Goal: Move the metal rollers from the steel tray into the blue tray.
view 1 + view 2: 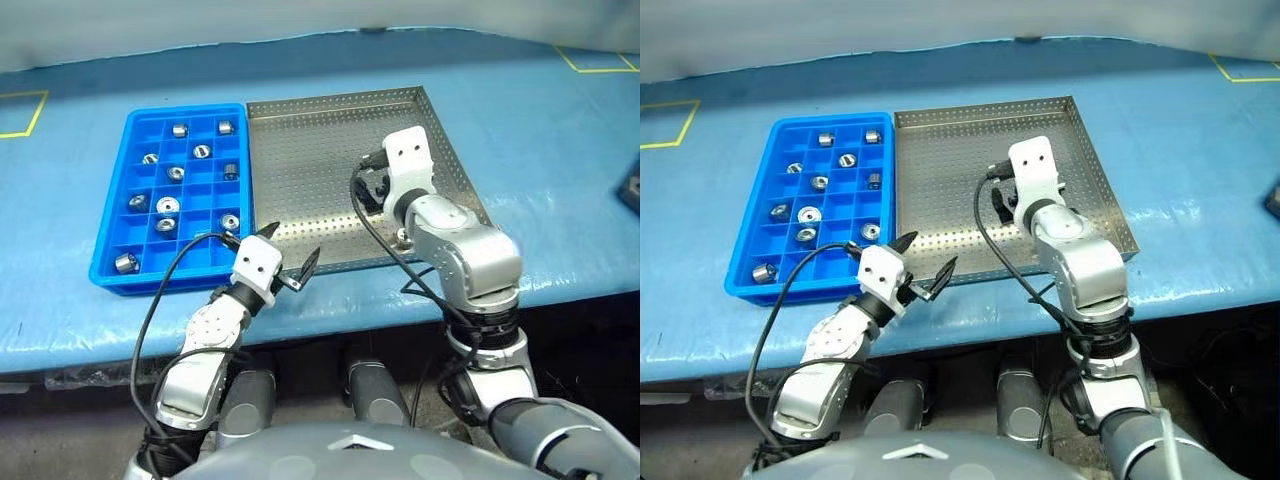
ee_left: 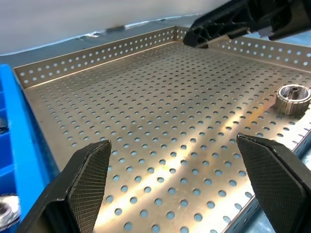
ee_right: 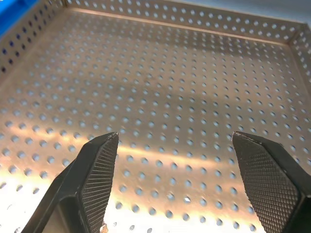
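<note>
Small shiny silver metal rollers (image 1: 167,205) are seen spread through compartments of the bright blue gridded plastic tray (image 1: 113,277), which lies touching the large square perforated steel tray (image 1: 300,160) on the blue-covered table (image 1: 560,150). One roller (image 2: 293,99) is left on the steel tray's floor near its front rim. The left hand (image 1: 277,252) is held open at that rim; the right hand (image 3: 177,187) is spread open, empty, over the steel tray.

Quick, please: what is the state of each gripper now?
Left gripper: open, holding nothing.
Right gripper: open, holding nothing, over the steel tray.
</note>
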`<action>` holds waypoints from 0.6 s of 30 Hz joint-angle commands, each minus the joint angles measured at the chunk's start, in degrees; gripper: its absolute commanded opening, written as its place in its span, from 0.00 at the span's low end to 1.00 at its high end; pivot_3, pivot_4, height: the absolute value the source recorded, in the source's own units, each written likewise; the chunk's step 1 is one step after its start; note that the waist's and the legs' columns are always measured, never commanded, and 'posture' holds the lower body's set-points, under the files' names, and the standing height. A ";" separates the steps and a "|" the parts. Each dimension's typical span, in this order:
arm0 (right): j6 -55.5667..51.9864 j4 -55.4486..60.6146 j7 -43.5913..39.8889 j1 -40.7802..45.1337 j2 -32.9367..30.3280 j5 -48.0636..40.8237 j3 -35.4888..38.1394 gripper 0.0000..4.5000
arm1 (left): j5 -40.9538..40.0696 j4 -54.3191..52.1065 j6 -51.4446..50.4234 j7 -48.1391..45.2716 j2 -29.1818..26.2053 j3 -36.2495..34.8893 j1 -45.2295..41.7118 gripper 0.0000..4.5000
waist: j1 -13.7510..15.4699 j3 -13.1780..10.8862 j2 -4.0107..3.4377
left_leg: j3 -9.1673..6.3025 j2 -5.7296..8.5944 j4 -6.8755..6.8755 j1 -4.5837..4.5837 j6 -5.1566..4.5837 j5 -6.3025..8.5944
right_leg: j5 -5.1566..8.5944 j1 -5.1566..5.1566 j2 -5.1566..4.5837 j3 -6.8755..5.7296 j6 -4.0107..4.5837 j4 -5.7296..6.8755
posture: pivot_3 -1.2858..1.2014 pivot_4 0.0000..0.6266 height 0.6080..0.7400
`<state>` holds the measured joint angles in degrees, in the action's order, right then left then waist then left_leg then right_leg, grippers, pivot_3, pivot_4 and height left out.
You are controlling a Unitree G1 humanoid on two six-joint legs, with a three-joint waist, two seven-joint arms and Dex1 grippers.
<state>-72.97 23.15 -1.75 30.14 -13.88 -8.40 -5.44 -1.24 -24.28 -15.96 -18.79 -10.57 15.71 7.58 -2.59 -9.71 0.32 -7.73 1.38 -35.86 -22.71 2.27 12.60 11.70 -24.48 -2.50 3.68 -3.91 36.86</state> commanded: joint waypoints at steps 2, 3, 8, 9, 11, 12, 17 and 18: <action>-10.24 3.50 -3.55 1.79 -2.74 -2.28 3.05 0.87 | -1.54 0.11 0.78 -2.92 -0.54 1.83 -0.89 1.00 | -0.27 0.00 0.00 | 0.01 0.00 -0.05 0.00 -0.01 0.00 | -0.01 0.02 0.00 0.01 -0.02 -0.01 | 0.51 0.24 1.00; -11.46 3.66 -3.98 1.81 -2.98 -2.52 3.41 0.87 | -1.55 0.09 0.80 -3.39 -0.76 2.10 -0.94 1.00 | -0.45 0.00 0.00 | 0.02 0.00 -0.06 0.01 -0.01 0.00 | -0.01 0.03 0.00 0.02 -0.03 -0.01 | 0.51 0.24 1.00; -16.48 3.68 -6.05 0.15 -4.08 -3.69 4.06 0.87 | -2.78 -0.69 0.20 -5.35 -1.74 2.70 -0.74 1.00 | -1.03 0.00 0.00 | 0.04 0.00 -0.09 0.02 -0.02 0.00 | -0.03 0.05 0.00 0.04 -0.07 0.00 | 0.51 0.24 1.00; -17.02 3.59 -6.11 -0.36 -4.14 -3.68 4.04 0.87 | -2.76 -0.76 0.21 -5.40 -1.87 2.69 -0.63 1.00 | -1.01 0.00 0.00 | 0.04 0.00 -0.09 0.02 -0.02 0.00 | -0.03 0.05 0.00 0.04 -0.07 0.00 | 0.51 0.24 1.00; -18.01 3.52 -6.19 -1.15 -4.41 -3.59 3.66 0.87 | -2.85 -0.93 0.19 -5.37 -2.06 2.63 -0.35 1.00 | -1.00 0.00 0.00 | 0.04 0.00 -0.09 0.02 -0.02 0.00 | -0.04 0.04 0.00 0.04 -0.09 0.00 | 0.51 0.24 1.00; -18.20 3.49 -6.11 -1.47 -4.51 -3.44 3.49 0.87 | -2.81 -1.00 0.14 -5.30 -2.17 2.64 -0.27 1.00 | -0.97 0.00 0.00 | 0.04 0.00 -0.09 0.02 -0.02 0.00 | -0.04 0.04 0.00 0.04 -0.09 0.00 | 0.51 0.24 1.00; -18.26 2.69 -6.65 -2.82 -6.32 -3.48 2.10 0.87 | -2.65 -1.17 0.16 -4.79 -2.26 2.61 0.08 1.00 | -0.88 0.00 0.01 | 0.07 0.00 -0.11 0.02 -0.02 0.00 | -0.07 0.04 0.00 0.08 -0.14 -0.01 | 0.52 0.24 1.00; -18.09 1.98 -6.72 -3.38 -6.67 -3.40 1.92 0.87 | -2.61 -1.13 0.25 -4.50 -2.12 2.49 0.16 1.00 | -0.84 0.00 0.01 | 0.07 0.00 -0.12 0.02 -0.03 0.00 | -0.07 0.05 0.00 0.08 -0.15 -0.01 | 0.52 0.24 1.00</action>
<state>-91.48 24.90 -8.24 27.34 -19.96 -11.85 -3.54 -3.40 -23.38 -15.96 -23.66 -12.88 18.41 7.69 -3.42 -9.71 0.33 -7.66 1.38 -35.99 -22.69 2.24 12.59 11.63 -24.42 -2.50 3.76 -4.05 36.84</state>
